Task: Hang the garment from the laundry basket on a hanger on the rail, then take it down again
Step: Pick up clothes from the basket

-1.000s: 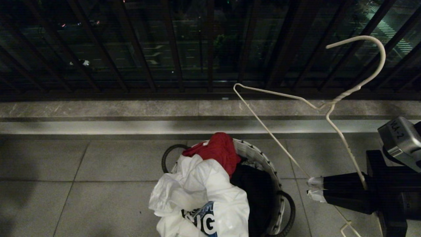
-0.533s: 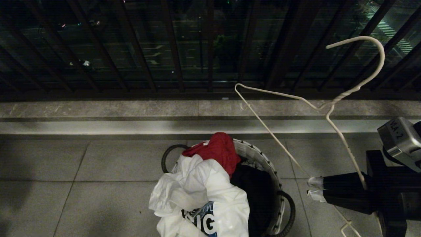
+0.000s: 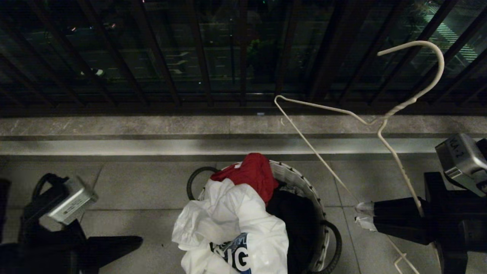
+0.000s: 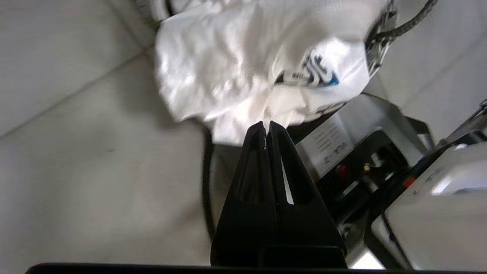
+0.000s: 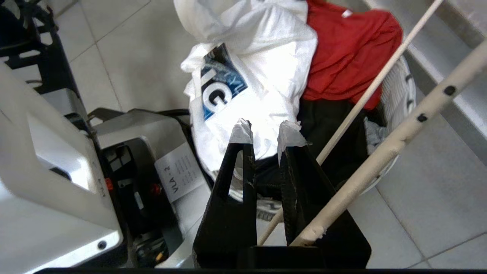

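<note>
Left gripper (image 3: 137, 239) newly in view at left, jaws clenched empty, pointing toward basket (image 3: 304, 182). Right gripper (image 3: 359, 216) level, grasping hanger (image 3: 395, 161).

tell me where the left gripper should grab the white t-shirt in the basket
Best bet is the bunched fold of the white T-shirt spilling over the laundry basket rim on its left, coming from the left gripper side. That fold stands proud, clear of the red garment.

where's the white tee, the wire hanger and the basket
white tee (image 3: 243, 213), head view, on the bunched white fabric
wire hanger (image 3: 392, 112), head view, on its twisted neck
basket (image 3: 300, 182), head view, on the pale rim
</note>
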You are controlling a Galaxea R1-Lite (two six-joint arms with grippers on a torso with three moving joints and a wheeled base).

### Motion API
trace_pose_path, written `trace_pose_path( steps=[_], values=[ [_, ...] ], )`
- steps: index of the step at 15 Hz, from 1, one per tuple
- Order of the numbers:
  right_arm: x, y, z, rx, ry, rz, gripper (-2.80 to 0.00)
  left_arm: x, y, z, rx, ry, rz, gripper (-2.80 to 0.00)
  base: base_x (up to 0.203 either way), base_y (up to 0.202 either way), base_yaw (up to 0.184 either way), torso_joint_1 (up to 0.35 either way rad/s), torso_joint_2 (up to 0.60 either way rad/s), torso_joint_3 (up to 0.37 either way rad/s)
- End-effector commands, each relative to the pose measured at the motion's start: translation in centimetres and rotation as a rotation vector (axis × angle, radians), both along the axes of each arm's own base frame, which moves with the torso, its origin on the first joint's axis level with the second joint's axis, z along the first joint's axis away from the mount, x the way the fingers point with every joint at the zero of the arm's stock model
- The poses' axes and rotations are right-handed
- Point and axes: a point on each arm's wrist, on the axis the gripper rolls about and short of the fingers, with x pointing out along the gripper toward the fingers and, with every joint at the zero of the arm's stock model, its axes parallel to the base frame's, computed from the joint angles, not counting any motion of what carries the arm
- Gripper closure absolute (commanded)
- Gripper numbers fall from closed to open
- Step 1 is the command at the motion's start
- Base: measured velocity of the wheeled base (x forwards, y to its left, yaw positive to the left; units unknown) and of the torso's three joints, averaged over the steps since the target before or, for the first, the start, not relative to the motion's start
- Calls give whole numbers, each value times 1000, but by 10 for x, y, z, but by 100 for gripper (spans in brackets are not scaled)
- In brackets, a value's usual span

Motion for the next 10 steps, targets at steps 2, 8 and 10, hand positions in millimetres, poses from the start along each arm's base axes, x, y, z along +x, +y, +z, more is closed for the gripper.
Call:
trace_pose_path(
  steps=[2,8,10],
  values=[
    [2,0,1,7,-14,-2,0,29,-30,-24,6,104,-85,0,0,0,0,0,0,0],
    [3,-2,1,8,-14,-20,0,33,-59,-28,78,39,-58,-280,0,0,0,0,0,0],
    [3,-2,1,9,-15,-21,0,34,-60,-27,74,31,-61,-280,0,0,0,0,0,0]
  ],
)
